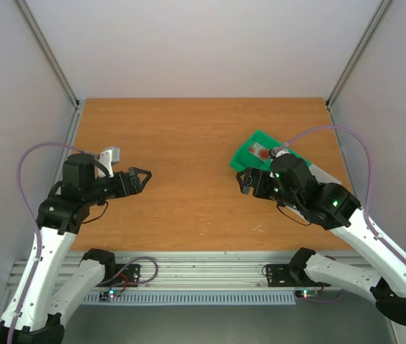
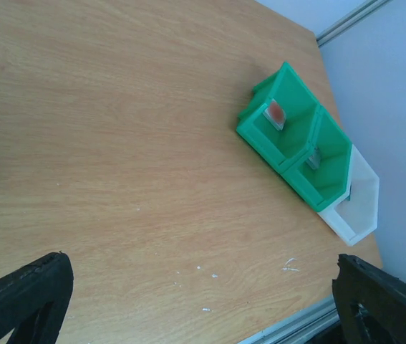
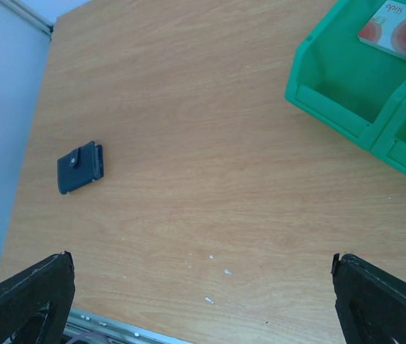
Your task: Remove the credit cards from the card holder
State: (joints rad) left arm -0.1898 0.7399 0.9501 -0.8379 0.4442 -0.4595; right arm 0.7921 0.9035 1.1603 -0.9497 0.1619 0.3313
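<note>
Right wrist view puts the card holder [image 3: 79, 167] well ahead of the right gripper [image 3: 200, 256] and off toward its left finger. It lies flat and folded shut on the table [image 3: 188, 107], a small slate-blue wallet with soft rounded corners and a short dark tab strapped over one edge. Both fingers of this gripper stand wide apart at the frame's lower corners with nothing between them. The left gripper [image 2: 200, 256] is just as widely spread and empty, and only a dark corner of the holder shows at the far left edge of its view. From above, the holder is hidden, probably under the left arm, so the left gripper looks the nearer tool. A good approach would pin one panel flat with one gripper while the other hooks the tab and peels it back. The holder is thin and the wood-grain table top looks smooth, so it may skate rather than open. A whitish card [image 3: 396, 29] with a red round blotch already lies in the glossy green tray [image 3: 331, 93], ahead of the right finger. A greyish card [image 2: 313, 159] stands in the neighbouring compartment. Whether any cards remain inside the holder cannot be told.
</note>
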